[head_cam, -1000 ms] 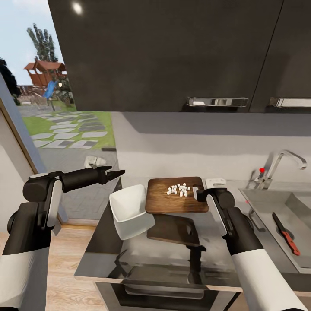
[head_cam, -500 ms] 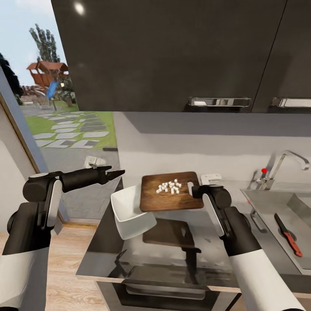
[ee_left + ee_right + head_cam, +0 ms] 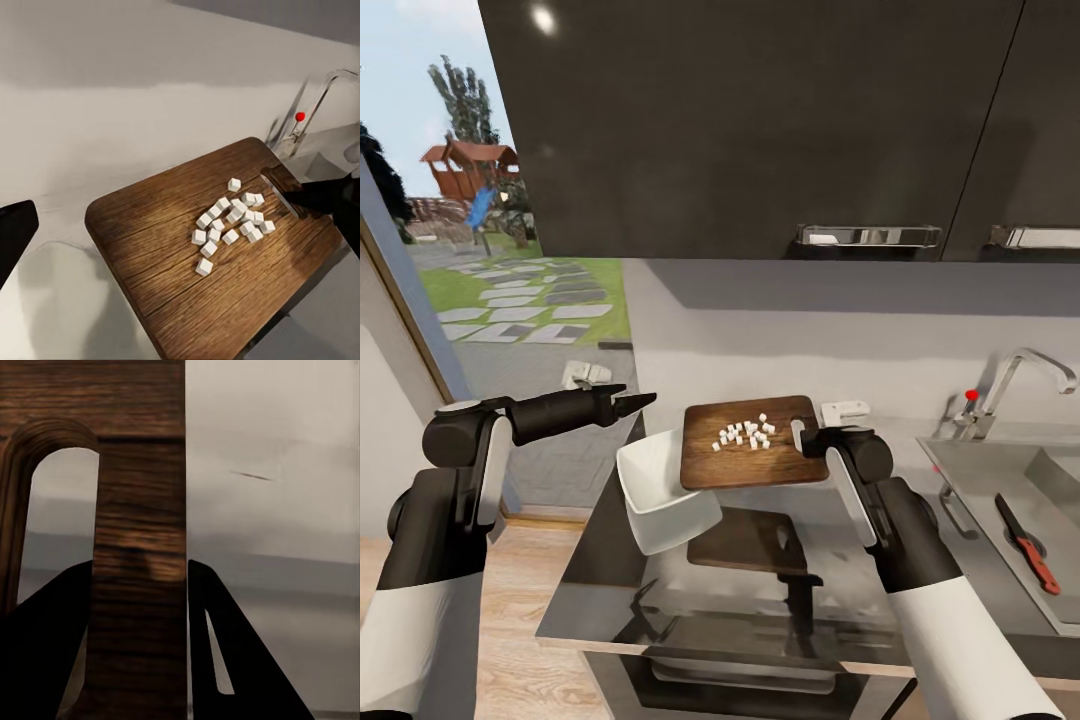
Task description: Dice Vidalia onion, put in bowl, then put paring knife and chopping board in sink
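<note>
Dark-brown grained chopping board point(image 3: 755, 455), white onion dice point(image 3: 744, 433), white bowl point(image 3: 660, 490), red-handled paring knife point(image 3: 1023, 541)

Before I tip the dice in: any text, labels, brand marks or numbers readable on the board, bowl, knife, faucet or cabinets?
None: no readable text in any view.
chopping board: wood grain only, with white onion dice on it.
bowl: plain white.
paring knife in the sink: red handle, no mark visible.
faucet: a red knob, no lettering.
cabinets: plain dark fronts.
</note>
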Controlling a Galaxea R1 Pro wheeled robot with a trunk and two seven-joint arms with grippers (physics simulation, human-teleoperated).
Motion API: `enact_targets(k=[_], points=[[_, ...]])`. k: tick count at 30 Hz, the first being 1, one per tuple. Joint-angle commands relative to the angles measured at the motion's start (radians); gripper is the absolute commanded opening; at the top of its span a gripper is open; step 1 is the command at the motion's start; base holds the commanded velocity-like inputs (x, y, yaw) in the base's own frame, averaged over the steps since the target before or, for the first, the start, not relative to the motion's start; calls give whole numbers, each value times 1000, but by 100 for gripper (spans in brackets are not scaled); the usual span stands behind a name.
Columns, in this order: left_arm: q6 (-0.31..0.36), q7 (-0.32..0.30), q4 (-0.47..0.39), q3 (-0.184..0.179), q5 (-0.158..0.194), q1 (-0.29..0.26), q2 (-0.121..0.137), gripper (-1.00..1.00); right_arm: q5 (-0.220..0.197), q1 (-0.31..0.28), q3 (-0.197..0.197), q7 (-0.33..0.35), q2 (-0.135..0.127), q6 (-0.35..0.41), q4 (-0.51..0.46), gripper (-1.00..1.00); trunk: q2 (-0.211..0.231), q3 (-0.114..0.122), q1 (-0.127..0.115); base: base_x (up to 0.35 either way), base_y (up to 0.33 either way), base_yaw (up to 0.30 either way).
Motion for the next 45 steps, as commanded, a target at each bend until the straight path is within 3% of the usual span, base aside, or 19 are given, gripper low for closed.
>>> enact_targets(k=[1, 45], points=[[7, -2, 0, 1, 2, -1, 0, 100, -11, -2, 1, -10, 0, 3, -1, -100, -1, -2, 0, 0, 0, 0], [7, -1, -1, 1, 2, -1, 2, 100, -12, -2, 1, -10, 0, 1, -1, -100, -1, -2, 0, 1, 97, 0]])
